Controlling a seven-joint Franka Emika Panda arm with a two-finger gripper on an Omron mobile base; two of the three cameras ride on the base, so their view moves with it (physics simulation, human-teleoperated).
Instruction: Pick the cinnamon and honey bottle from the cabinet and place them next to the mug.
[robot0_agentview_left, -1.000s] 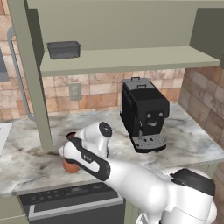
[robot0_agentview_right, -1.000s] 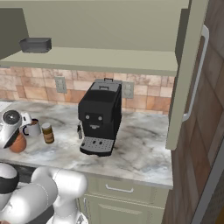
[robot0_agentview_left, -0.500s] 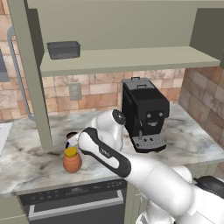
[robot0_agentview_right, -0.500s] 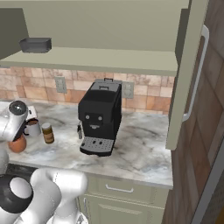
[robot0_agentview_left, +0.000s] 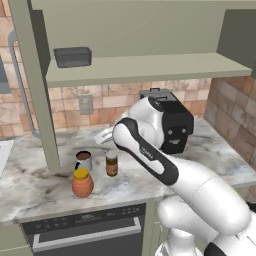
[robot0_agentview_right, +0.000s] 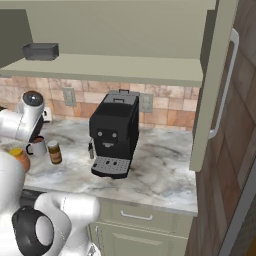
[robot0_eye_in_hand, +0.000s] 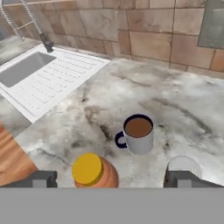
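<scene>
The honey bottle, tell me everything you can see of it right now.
The honey bottle is squat and bulbous, orange-terracotta, with a short yellow cap. It stands upright on the marble counter, near its front edge, just in front of the white mug and left of the cinnamon. Nothing grips it; it does not touch the mug.
</scene>
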